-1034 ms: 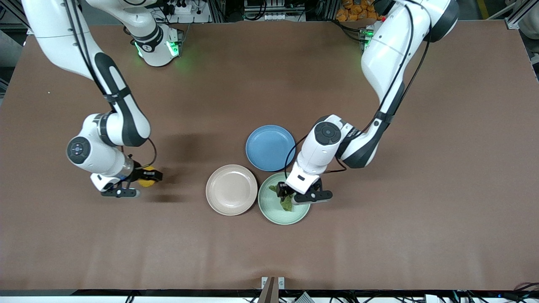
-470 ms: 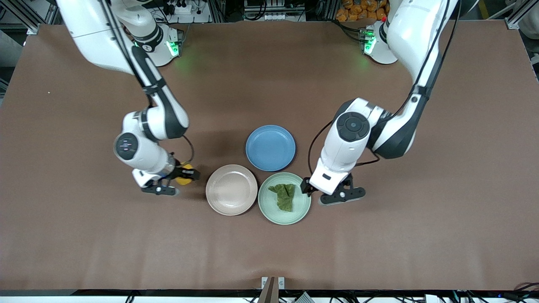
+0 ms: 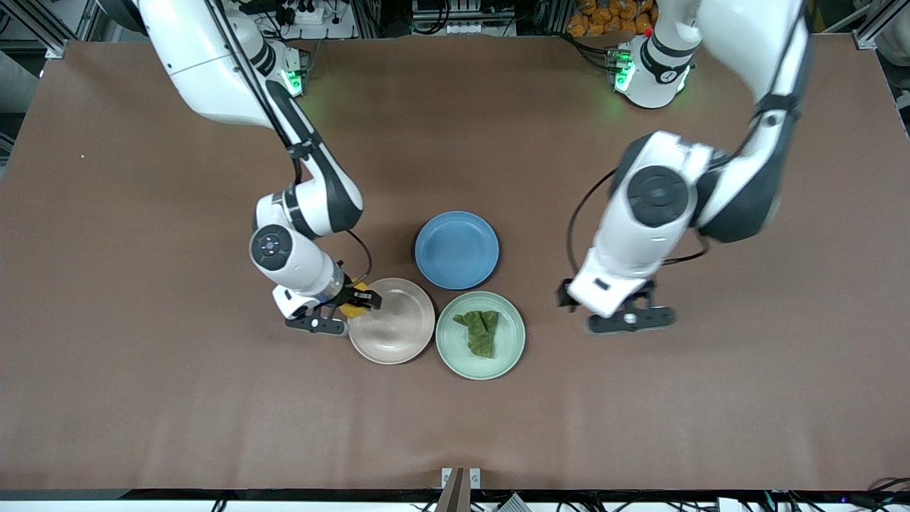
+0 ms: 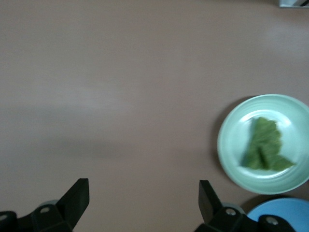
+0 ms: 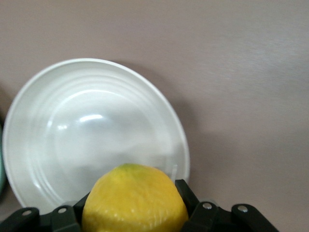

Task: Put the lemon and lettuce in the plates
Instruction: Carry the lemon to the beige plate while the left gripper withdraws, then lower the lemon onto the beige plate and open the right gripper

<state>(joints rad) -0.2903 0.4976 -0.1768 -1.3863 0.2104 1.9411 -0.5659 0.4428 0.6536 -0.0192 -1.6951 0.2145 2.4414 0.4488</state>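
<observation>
My right gripper (image 3: 357, 299) is shut on the yellow lemon (image 3: 352, 308) and holds it over the rim of the beige-pink plate (image 3: 395, 328), at the side toward the right arm's end. In the right wrist view the lemon (image 5: 134, 199) fills the jaws of the right gripper (image 5: 135, 205) above the empty plate (image 5: 91, 125). The dark-green lettuce (image 3: 482, 333) lies in the mint green plate (image 3: 451, 353). My left gripper (image 3: 569, 297) is open and empty over bare table, beside that plate toward the left arm's end. The left wrist view shows the left gripper (image 4: 143, 200), the lettuce (image 4: 264, 145) and the green plate (image 4: 228, 145).
A blue plate (image 3: 456, 249) lies empty just farther from the front camera than the two other plates, touching close to both. It shows at a corner of the left wrist view (image 4: 282, 215). Brown table (image 3: 213, 412) surrounds the plates.
My right gripper carried the lemon from the right arm's end to the beige-pink plate's rim. My left gripper let go of the lettuce in the green plate and drew away toward the left arm's end.
</observation>
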